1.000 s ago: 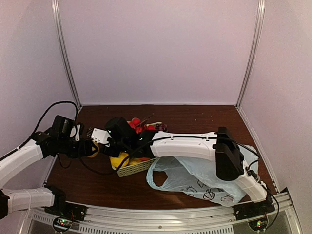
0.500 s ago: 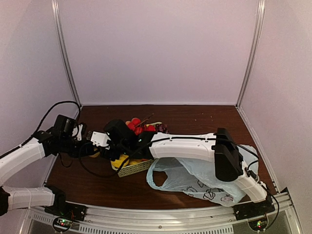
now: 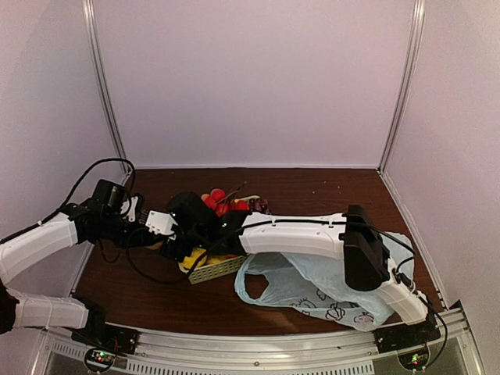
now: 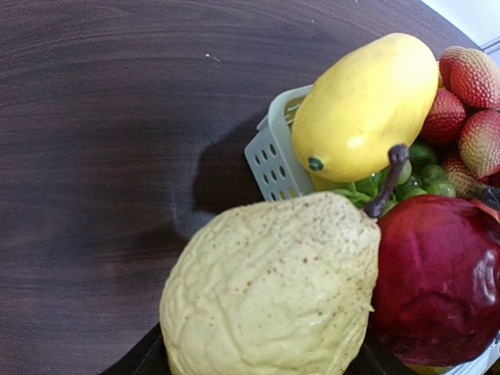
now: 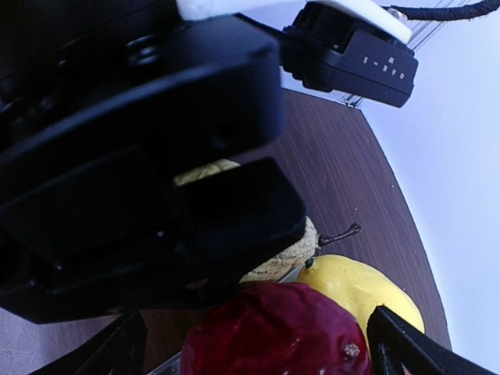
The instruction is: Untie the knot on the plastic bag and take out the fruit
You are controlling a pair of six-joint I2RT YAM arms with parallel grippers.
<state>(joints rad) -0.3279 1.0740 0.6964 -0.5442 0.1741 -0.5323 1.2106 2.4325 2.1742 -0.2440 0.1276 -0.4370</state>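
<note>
I find the left gripper [image 3: 162, 242] closed partway on the lumpy yellow fruit [image 4: 273, 289]. The fruit sits between its dark fingers, just off the near-left corner of the basket [image 4: 269, 156] and above the bare table [image 4: 101, 141]. Its brown stem points toward the basket.

The right gripper [image 5: 258, 345] hangs over the basket with its jaws spread wide. The dark red fruit [image 4: 441, 281] lies below and between its fingertips. I see a gap on one side; on the other I cannot tell whether pad and fruit touch. I record nothing held in the right gripper.

Inside the basket I note a smooth yellow fruit [image 4: 367, 105] against its left wall, with the dark red fruit just beside it.

The plastic bag [image 3: 312, 285] lies slack on the table to the right of the basket, one handle loop touching the basket's right end. It is well apart from both grippers.
</note>
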